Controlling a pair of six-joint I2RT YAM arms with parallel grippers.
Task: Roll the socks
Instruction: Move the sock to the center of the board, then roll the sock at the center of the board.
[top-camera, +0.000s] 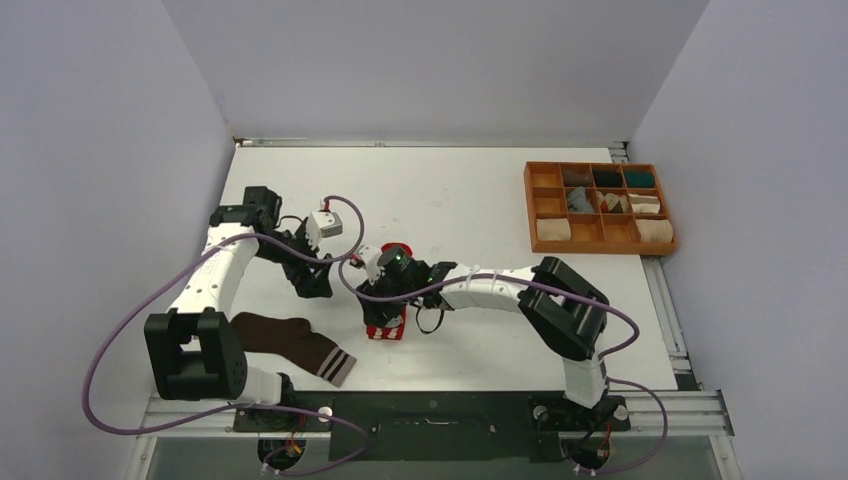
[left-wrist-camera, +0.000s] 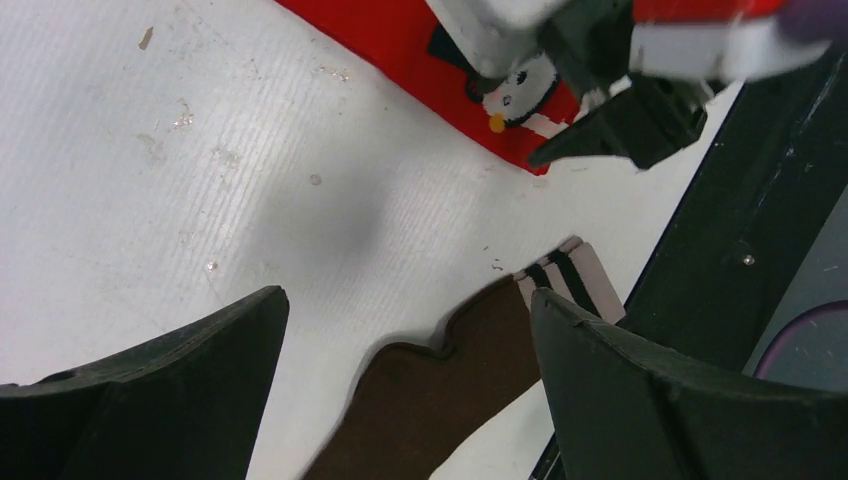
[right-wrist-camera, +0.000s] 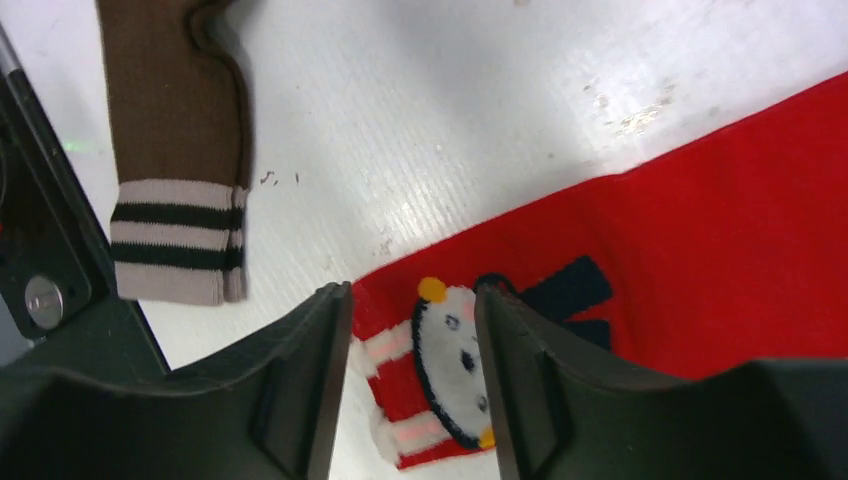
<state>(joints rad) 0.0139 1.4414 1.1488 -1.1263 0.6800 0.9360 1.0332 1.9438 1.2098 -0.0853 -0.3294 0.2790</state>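
The red sock (top-camera: 387, 326) with a white cartoon figure (right-wrist-camera: 450, 350) lies flat mid-table. My right gripper (top-camera: 386, 298) hovers over its striped cuff end, jaws part open either side of the figure (right-wrist-camera: 412, 300), holding nothing. The dark brown sock (top-camera: 290, 341) with a pale-striped cuff (right-wrist-camera: 175, 240) lies flat near the front left. My left gripper (top-camera: 318, 284) is wide open and empty (left-wrist-camera: 407, 300), above the table between the two socks; the brown sock (left-wrist-camera: 450, 400) shows between its fingers and the red sock (left-wrist-camera: 400, 45) beyond. No loose grey sock is in view.
A wooden compartment tray (top-camera: 528, 205) at the back right holds rolled bundles in beige, cream, teal and grey. The black frame rail (top-camera: 430, 410) runs along the near edge. Walls enclose the table on three sides. Purple cables loop from both arms.
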